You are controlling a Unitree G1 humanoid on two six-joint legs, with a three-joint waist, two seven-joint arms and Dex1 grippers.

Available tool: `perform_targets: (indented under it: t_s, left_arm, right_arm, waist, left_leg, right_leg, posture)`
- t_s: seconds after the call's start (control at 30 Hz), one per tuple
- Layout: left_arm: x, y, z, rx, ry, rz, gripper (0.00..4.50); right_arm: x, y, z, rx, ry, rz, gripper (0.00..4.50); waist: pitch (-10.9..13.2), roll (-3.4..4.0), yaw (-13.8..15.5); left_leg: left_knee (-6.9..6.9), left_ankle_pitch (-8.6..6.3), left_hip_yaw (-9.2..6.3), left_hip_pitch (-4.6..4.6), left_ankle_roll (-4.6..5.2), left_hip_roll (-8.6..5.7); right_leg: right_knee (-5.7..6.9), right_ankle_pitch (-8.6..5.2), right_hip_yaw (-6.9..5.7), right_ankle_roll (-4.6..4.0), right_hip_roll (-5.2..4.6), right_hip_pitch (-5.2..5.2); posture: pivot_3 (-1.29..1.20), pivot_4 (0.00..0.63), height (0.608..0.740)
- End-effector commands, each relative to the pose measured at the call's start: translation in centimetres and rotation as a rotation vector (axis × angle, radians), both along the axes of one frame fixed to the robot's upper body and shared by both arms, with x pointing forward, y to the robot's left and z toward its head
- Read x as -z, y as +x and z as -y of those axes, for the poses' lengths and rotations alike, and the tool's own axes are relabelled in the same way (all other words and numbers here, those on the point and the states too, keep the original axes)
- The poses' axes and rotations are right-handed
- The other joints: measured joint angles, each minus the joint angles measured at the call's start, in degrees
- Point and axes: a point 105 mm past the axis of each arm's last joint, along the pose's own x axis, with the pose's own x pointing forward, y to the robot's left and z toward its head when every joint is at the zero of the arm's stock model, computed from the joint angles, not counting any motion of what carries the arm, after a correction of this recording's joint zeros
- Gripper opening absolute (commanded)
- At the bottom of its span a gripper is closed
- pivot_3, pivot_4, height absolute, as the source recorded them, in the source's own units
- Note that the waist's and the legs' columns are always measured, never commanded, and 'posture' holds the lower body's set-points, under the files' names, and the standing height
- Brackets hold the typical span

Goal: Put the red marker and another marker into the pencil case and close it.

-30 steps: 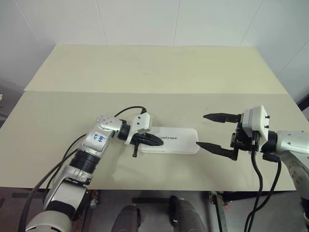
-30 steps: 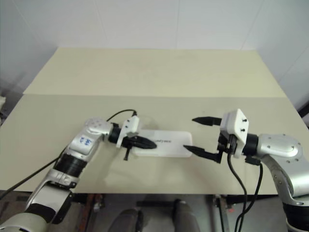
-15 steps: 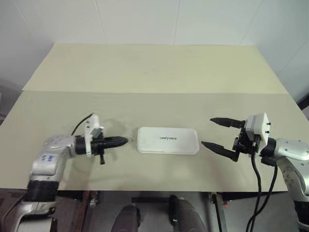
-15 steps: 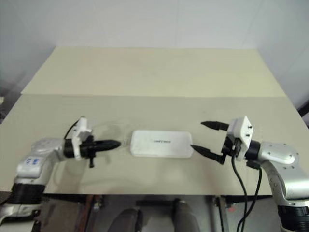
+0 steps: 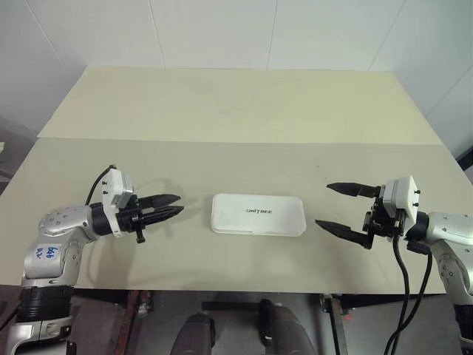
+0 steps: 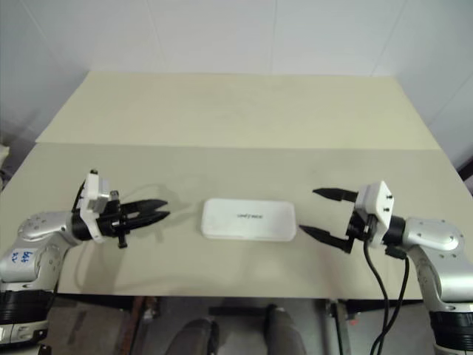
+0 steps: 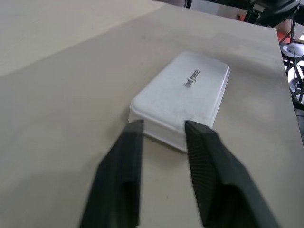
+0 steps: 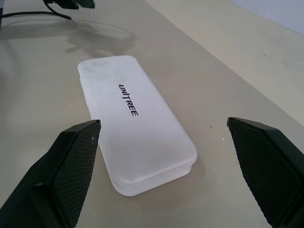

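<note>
The white pencil case (image 5: 258, 214) lies flat and closed in the middle of the table, with its dark lettering facing up. The red marker and the other marker are out of view. My left gripper (image 5: 176, 205) hovers a short way off the case's left end, pointing at it, with its fingers (image 7: 128, 156) slightly apart and nothing between them. Off the case's right end, my right gripper (image 5: 324, 204) stands wide open and empty, also pointing at the case (image 8: 133, 123). Neither gripper touches the case.
The beige table (image 5: 236, 111) is two boards with a seam running across behind the case. A white wall rises behind the far edge. The near table edge runs just below both grippers.
My left gripper has pulled away to the left from the case's left end, and its fingers have parted. My right gripper has drifted slightly to the right, still open.
</note>
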Motion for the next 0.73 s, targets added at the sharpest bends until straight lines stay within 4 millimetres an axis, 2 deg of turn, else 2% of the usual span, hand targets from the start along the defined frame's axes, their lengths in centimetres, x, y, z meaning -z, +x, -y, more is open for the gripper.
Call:
perform_targets:
  t_s: [0.03, 0.2, 0.6, 0.73]
  left_arm:
    - [-1.8, -0.3, 0.8, 0.028, -0.028, 0.066, 2.7]
    - [-2.0, -0.6, 1.4, 0.043, -0.031, 0.066, 4.41]
    - [-2.6, -1.2, 2.3, 0.072, -0.042, 0.08, 4.46]
    - [-2.8, -1.0, 2.6, 0.054, -0.064, 0.094, 4.46]
  right_arm:
    - [-1.3, 0.0, 0.6, 0.001, -0.011, 0.05, 4.5]
    - [-1.4, 0.2, 0.8, -0.005, -0.019, 0.049, 4.5]
    - [-1.6, 1.5, 1.2, 0.002, -0.039, 0.048, 4.5]
    - [-1.6, 2.2, 0.5, -0.014, -0.026, 0.043, 4.5]
  waist:
    - [0.0, 0.0, 0.0]
    - [0.0, 0.0, -0.1]
    - [0.0, 0.0, -0.1]
    - [0.0, 0.0, -0.2]
  left_leg:
    - [0.0, 0.0, 0.0, 0.0, 0.0, 0.0]
    - [-0.02, 0.0, 0.03, 0.02, 0.0, 0.0]
    - [-0.01, 0.0, 0.03, 0.0, 0.0, -0.01]
    - [-0.02, 0.0, 0.06, 0.05, 0.0, -0.01]
  right_leg:
    - [0.0, 0.0, 0.0, 0.0, 0.0, 0.0]
    - [0.01, 0.04, 0.0, 0.08, 0.01, -0.01]
    - [-0.03, 0.04, 0.01, 0.06, 0.01, 0.0]
    - [0.0, 0.03, 0.02, 0.06, 0.01, 0.0]
  posture:
    - [0.0, 0.15, 0.74]
    - [0.0, 0.15, 0.74]
    - [0.0, 0.15, 0.74]
    - [0.0, 0.15, 0.74]
